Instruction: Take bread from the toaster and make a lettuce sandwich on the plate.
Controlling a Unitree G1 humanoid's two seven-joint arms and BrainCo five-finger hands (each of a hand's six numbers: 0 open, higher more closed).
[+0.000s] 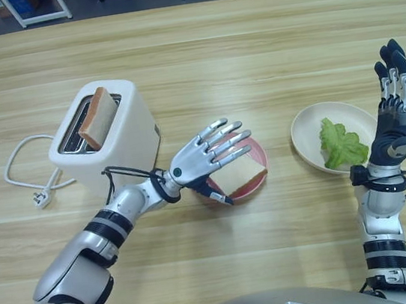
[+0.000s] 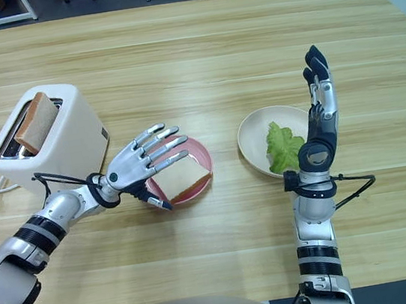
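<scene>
At table centre, pink plate [image 2: 201,152] sits on the wooden table [image 1: 247,32], taken here as the reference. One bread slice [image 2: 184,179] lies flat on the plate, pale face up, crust edge toward the robot.

Left hand [image 1: 207,155] is over the plate's left half, palm down. Its fingers [image 1: 228,139] are straight and spread, pointing right across the plate. It grips nothing. The palm touches neither the slice nor the rim.

White toaster [image 1: 113,134] stands left of the plate and a bit farther back, close by but apart from it. A second bread slice [image 1: 100,117] stands on edge in its slot, top half sticking out, browned side showing. White cord with plug [image 1: 41,197] loops on the table on the toaster's side away from the plate.

Cream bowl [image 1: 310,133] is right of the plate, a small gap of bare table between them. Lettuce [image 1: 340,142] lies inside the bowl, one green leafy piece toward the bowl's far-from-plate side.

Right hand [image 1: 393,106] is farther right from the plate, just beyond the bowl's outer edge. It is held upright, fingers extended and pointing up, close together, and it holds nothing. It is raised off the table, and the lettuce is untouched.
</scene>
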